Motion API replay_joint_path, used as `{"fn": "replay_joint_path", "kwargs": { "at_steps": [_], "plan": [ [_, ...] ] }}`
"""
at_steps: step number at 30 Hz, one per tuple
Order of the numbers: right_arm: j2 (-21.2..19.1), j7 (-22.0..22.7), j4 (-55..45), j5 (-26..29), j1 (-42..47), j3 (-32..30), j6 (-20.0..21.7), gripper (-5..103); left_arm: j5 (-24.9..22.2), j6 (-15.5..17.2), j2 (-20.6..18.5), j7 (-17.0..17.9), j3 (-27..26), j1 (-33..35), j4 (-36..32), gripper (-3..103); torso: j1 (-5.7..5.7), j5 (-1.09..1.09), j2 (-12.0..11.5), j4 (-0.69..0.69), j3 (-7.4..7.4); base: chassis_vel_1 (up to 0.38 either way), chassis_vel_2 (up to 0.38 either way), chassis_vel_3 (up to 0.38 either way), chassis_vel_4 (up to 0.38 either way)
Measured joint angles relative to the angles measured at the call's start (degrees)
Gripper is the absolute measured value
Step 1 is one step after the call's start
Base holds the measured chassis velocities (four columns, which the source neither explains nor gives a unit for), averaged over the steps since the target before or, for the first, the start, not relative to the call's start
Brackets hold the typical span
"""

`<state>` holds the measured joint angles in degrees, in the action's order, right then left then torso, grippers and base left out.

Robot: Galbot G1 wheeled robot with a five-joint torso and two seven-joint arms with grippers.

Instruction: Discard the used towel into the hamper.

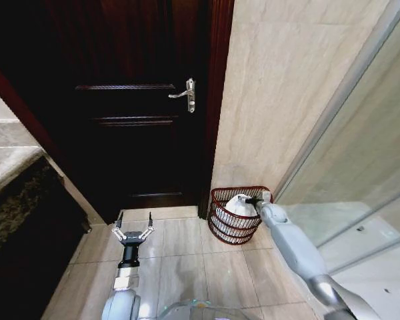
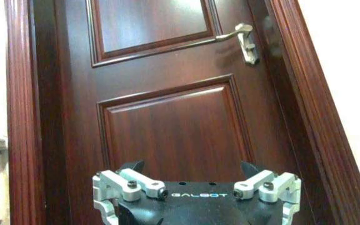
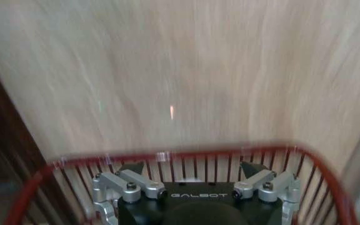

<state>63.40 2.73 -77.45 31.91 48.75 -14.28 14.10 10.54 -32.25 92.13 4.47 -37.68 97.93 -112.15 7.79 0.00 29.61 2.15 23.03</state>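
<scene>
Towel (image 1: pixel 239 205) lies in hamper (image 1: pixel 221 230), below right gripper (image 1: pixel 259 199) fingers.

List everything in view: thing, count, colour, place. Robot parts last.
hamper: one, reddish-brown wire, on the floor by the wall, right of the door.
towel: one, white, inside the hamper.
door: one, dark brown wood, shut, ahead.
door handle: one, silver, on the door's right side.
floor tiles: beige.
glass panel: one, clear, at right.
left gripper: open, above the floor before the door.
right gripper: over the hamper.
</scene>
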Motion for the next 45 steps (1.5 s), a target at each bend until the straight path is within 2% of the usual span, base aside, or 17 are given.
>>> {"fn": "replay_joint_path", "kwargs": {
  "at_steps": [1, 3, 4, 5, 6, 8, 9, 11, 14, 16, 18, 20, 23, 31, 45],
  "plan": [
    [0.0, 0.0, 0.0, 0.0, 0.0, 0.0, 0.0, 100, 0.0, 0.0, 0.0, 0.0, 0.0, 0.0, 0.0, 100, 0.00, 0.00, 0.0, 0.00, 0.00, 0.000, 0.000, 0.000, 0.000],
    [-0.2, -0.9, -3.5, -5.5, 5.8, -1.8, -11.0, 100, -1.0, 0.7, 0.0, -0.6, 0.2, 0.2, 0.1, 100, 0.00, 0.03, 0.0, -0.01, 0.01, 0.000, 0.000, 0.000, 0.000],
    [0.0, -1.1, -4.7, -6.6, 7.3, -2.5, -12.9, 100, -1.5, 1.1, 0.0, -1.1, 0.2, 0.2, 0.1, 100, 0.00, 0.02, 0.0, -0.01, 0.00, 0.000, 0.000, 0.000, 0.000],
    [0.0, -1.1, -4.7, -6.6, 7.3, -2.5, -12.9, 100, -1.5, 1.1, 0.0, -1.1, 0.2, 0.2, 0.1, 100, 0.00, 0.02, 0.0, -0.01, 0.00, 0.000, 0.000, 0.000, 0.000],
    [0.7, -1.3, -8.0, -8.0, 10.8, -4.8, -15.6, 100, -2.9, 2.4, 0.0, -2.1, 0.4, 0.3, -0.1, 100, 0.00, 0.00, 0.0, 0.00, 0.00, 0.000, 0.000, 0.000, 0.000],
    [1.6, -1.3, -10.3, -8.4, 13.0, -6.6, -16.7, 100, -4.1, 3.4, 0.0, -2.5, 0.5, 0.3, -0.5, 100, 0.00, -0.01, 0.0, 0.00, 0.00, 0.000, 0.000, 0.000, 0.000],
    [3.4, -1.2, -14.3, -9.7, 17.0, -10.0, -18.1, 100, -6.2, 5.0, 0.0, -3.7, 0.4, 0.3, -1.2, 100, 0.00, -0.01, 0.0, 0.01, 0.00, 0.000, 0.000, 0.000, 0.000],
    [4.0, -1.3, -15.3, -10.1, 18.1, -10.9, -18.3, 100, -6.7, 5.4, 0.0, -4.0, 0.3, 0.3, -1.4, 100, 0.00, -0.01, 0.0, 0.01, 0.00, 0.000, 0.000, 0.000, 0.000],
    [10.2, -3.0, -26.9, -12.4, 28.9, -17.4, -19.3, 100, -11.9, 8.1, -0.5, -6.2, -0.1, 1.2, -3.4, 100, -0.01, -0.01, 0.0, -0.01, -0.01, 0.000, 0.000, 0.000, 0.000],
    [11.6, -3.6, -29.2, -13.2, 31.0, -18.4, -19.8, 100, -13.4, 8.8, -0.9, -6.7, -0.1, 1.4, -3.8, 100, -0.01, -0.02, 0.0, -0.01, -0.01, 0.000, 0.000, 0.000, 0.000],
    [15.8, -5.8, -32.7, -17.5, 36.1, -21.0, -22.8, 100, -16.0, 10.0, -2.3, -7.4, -0.1, 1.5, -4.2, 100, -0.01, -0.01, 0.0, 0.00, -0.01, 0.000, 0.000, 0.000, 0.000],
    [16.6, -6.1, -33.0, -18.4, 36.9, -21.4, -23.5, 100, -16.1, 10.1, -2.5, -7.5, -0.1, 1.4, -4.2, 100, -0.01, -0.01, 0.0, 0.00, -0.01, 0.000, 0.000, 0.000, 0.000],
    [19.8, -7.1, -35.2, -21.5, 42.1, -22.2, -26.5, 100, -16.9, 11.6, -4.5, -8.0, 0.0, 0.7, -4.3, 100, -0.01, -0.01, 0.0, 0.00, 0.00, 0.000, 0.000, 0.000, 0.000],
    [21.7, -5.9, -38.8, -23.0, 49.4, -21.9, -29.1, 100, -16.5, 14.2, -6.7, -7.2, -1.0, 0.8, -6.1, 100, -0.01, 0.00, 0.0, 0.01, 0.00, 0.000, 0.000, 0.000, 0.000],
    [23.4, -3.6, -41.6, -24.8, 53.6, -21.1, -29.3, 100, -17.0, 11.7, -6.8, -7.1, 0.1, 2.8, -7.5, 100, 0.01, 0.00, 0.0, 0.00, 0.00, 0.000, 0.000, 0.000, 0.000]
  ]
}}
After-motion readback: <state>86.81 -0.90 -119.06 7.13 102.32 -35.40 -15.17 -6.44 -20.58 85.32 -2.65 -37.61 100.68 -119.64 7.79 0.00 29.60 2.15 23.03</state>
